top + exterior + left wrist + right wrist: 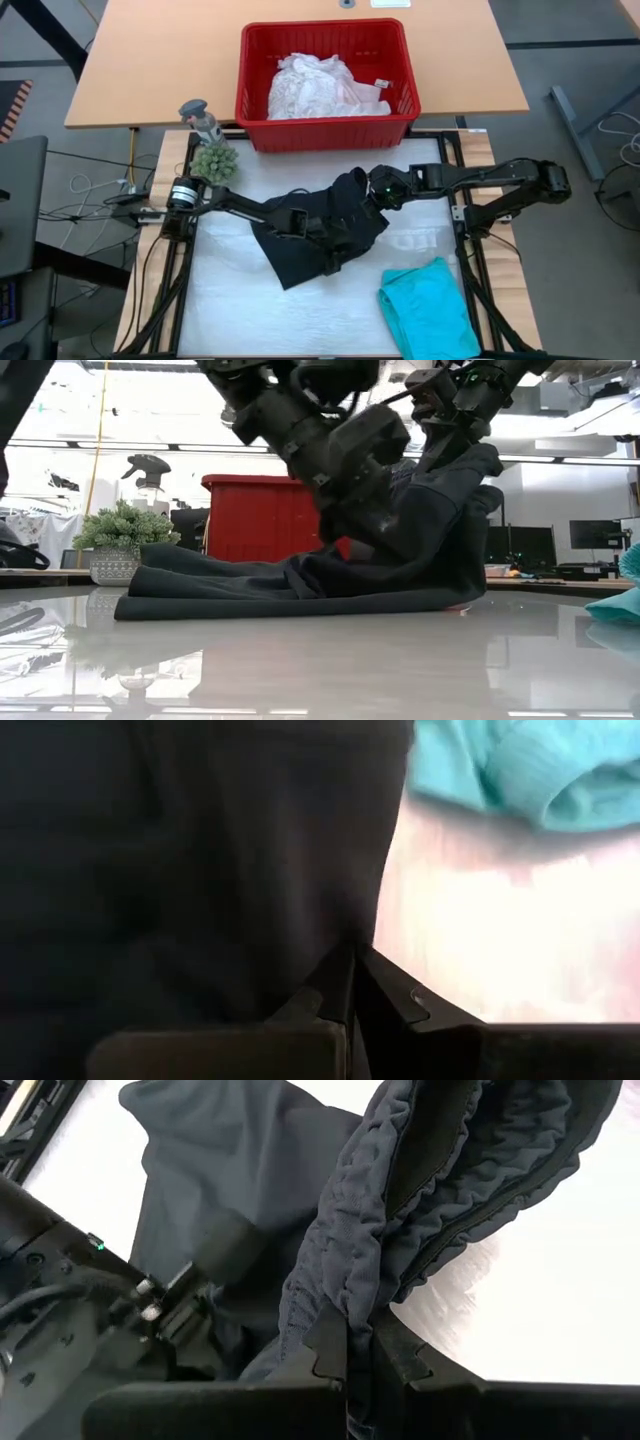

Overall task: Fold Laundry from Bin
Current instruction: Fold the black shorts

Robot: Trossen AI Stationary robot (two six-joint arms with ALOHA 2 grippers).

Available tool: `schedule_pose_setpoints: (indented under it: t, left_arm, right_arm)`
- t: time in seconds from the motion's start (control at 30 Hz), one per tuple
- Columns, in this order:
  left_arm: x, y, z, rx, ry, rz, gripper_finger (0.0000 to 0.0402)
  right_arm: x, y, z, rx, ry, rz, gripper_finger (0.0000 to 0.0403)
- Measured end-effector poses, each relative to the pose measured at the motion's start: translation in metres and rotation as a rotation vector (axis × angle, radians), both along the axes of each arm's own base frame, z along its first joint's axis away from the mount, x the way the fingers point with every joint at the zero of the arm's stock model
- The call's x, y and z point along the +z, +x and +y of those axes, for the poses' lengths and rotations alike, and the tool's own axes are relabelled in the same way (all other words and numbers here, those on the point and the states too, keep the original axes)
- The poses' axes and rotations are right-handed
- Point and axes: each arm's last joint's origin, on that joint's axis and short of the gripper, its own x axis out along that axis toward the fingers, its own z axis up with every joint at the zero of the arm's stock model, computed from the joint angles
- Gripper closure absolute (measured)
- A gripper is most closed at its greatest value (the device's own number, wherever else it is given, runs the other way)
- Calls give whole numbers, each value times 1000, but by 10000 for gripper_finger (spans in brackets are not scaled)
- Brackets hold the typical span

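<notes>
From above, the black garment (320,235) lies spread mid-bench, both arms meeting over it. The left gripper (335,262) sits at its near edge, the right gripper (362,190) at its far edge, where the cloth bunches upward. The teal garment (428,308) rests folded near the front right corner, apart from the black one. The red bin (325,82) stands on the wooden table behind, white laundry (320,88) still inside.

At bench level, the black garment's left part lies flat while its right side is lifted into a hump beneath the two arms.

Past the left wrist, the jaws are shut empty over the black fabric, teal cloth beyond.

Past the right wrist, the jaws are clamped on a gathered, elasticated hem of the black garment.

I'd judge this the folding of the black piece, mid-fold. Next, the left gripper needs to take hold too, then both arms can carry their held edges across together and lay them down square before letting go.
</notes>
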Motion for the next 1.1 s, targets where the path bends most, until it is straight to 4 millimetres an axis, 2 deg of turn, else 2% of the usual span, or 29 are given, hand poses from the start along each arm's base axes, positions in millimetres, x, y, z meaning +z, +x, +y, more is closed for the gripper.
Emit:
schedule_pose_setpoints:
  t: [0.1,0.27,0.37,0.43,0.5,0.67,0.97,1.1]
  left_arm:
    - [11,-1,2,-4,53,30,401]
    - [71,-16,2,-44,143,-110,401]
    - [85,-30,4,-18,181,-63,401]
    - [76,-42,6,-1,237,87,401]
    - [65,-46,7,-33,272,157,401]
    - [45,-43,-4,-78,245,117,401]
    - [-3,-34,-9,-112,218,217,401]
    - [-9,-29,-5,-97,209,200,401]
  right_arm:
    - [0,0,0,11,-9,4,365]
    - [0,-1,-2,23,-22,9,365]
    - [0,-1,-2,26,-24,10,365]
    - [0,-1,-1,27,-24,12,365]
    - [0,-1,-2,28,-25,11,365]
    - [0,-1,-2,28,-25,12,365]
    - [0,-1,-2,32,-28,10,365]
    - [0,0,-2,33,-29,10,365]
